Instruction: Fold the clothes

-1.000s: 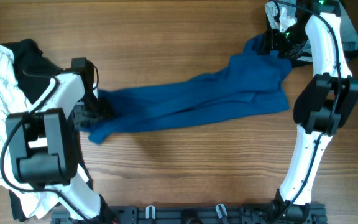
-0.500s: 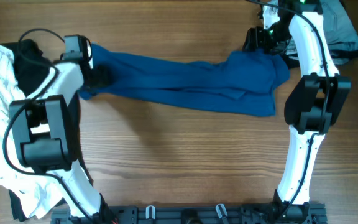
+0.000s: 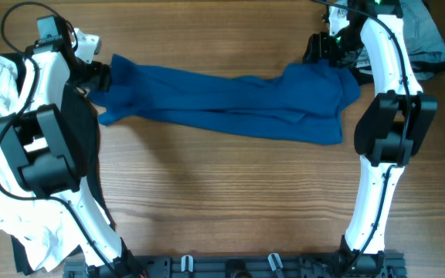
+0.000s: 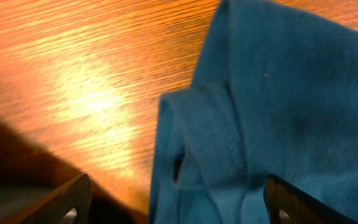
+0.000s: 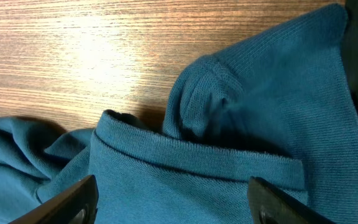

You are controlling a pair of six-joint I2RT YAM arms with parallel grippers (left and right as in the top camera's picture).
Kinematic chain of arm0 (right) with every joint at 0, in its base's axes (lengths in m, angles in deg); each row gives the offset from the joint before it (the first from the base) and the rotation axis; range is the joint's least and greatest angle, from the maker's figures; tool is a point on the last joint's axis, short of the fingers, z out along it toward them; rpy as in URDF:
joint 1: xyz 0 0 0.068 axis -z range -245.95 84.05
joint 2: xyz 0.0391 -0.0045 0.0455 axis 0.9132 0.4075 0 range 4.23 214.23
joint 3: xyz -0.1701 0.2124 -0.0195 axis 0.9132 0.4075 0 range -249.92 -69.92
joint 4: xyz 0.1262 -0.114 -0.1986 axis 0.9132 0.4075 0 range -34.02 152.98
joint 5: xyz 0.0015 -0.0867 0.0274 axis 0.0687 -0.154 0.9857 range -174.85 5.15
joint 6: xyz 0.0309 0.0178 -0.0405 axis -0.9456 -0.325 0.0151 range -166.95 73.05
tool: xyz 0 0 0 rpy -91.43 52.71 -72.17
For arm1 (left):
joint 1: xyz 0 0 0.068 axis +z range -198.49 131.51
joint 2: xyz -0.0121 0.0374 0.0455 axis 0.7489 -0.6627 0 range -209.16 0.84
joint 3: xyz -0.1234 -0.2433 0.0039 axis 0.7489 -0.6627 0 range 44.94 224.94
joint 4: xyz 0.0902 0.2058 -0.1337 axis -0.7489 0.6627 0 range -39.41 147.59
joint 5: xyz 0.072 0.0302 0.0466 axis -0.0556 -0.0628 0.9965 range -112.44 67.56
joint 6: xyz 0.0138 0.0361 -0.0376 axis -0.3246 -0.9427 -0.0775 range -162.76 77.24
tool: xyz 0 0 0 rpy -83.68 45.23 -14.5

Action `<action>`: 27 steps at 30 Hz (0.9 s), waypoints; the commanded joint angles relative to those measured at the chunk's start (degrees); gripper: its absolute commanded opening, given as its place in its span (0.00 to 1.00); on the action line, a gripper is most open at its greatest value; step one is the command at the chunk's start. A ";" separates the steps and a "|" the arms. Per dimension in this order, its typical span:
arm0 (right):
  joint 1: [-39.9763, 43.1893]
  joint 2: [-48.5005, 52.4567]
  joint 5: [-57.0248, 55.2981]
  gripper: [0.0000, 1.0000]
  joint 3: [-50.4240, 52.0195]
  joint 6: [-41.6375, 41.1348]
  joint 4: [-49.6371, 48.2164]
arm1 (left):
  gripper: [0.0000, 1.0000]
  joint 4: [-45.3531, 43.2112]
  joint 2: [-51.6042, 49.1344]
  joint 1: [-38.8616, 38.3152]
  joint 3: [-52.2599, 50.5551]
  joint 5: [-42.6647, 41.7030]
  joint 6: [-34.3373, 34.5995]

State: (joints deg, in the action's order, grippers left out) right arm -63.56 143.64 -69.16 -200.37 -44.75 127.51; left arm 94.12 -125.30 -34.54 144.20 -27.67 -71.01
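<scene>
Blue knit garment lies stretched left-to-right across the far half of the wooden surface. Left arm reaches to the far-left corner, left tool at the garment's left end, fingers spread wide, nothing pinched. Right arm extends to the far right, right tool likewise spread over the garment's right end.

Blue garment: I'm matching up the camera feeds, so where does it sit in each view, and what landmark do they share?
Overhead: the blue garment lies stretched across the upper part of the picture, between the two arms.
Left wrist: it fills the right half.
Right wrist: it covers the bottom and right.
Shared landmark: the wooden table, bare at the top left in both wrist views.
</scene>
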 commanded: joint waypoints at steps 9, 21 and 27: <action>0.02 -2.05 1.11 0.77 -1.22 -2.36 1.09 | 0.66 4.04 -6.01 -0.39 0.13 -14.29 -4.52; 0.02 -2.05 1.14 0.78 -1.22 -2.27 4.85 | 0.04 10.71 8.52 9.46 1.70 2.14 22.73; 0.02 -2.05 1.16 0.78 -1.22 -2.34 4.55 | 0.04 18.97 12.74 0.72 1.68 2.10 22.77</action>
State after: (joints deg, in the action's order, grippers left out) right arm -63.56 143.64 -69.16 -200.37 -46.87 132.21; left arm 110.32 -112.60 -27.78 145.51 -25.84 -49.24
